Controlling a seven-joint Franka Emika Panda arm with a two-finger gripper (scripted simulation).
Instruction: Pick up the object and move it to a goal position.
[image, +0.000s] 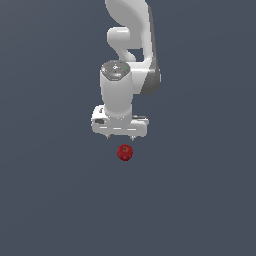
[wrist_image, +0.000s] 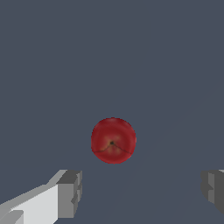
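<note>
The object is a small dark red, roundish apple-like ball (image: 125, 152) on the flat grey-blue floor. In the exterior view it lies just below the white gripper (image: 120, 136), slightly towards that view's right of the hand's middle. In the wrist view the ball (wrist_image: 113, 140) shows its dimpled top, apart from the fingers. The gripper (wrist_image: 141, 192) is open and empty, with its two grey fingertips (wrist_image: 70, 192) wide apart. The ball is much narrower than the gap between them.
The white Panda arm (image: 131, 55) rises behind the gripper at the top of the exterior view. A plain grey-blue floor (image: 50, 200) surrounds the ball on all sides. No goal marker shows.
</note>
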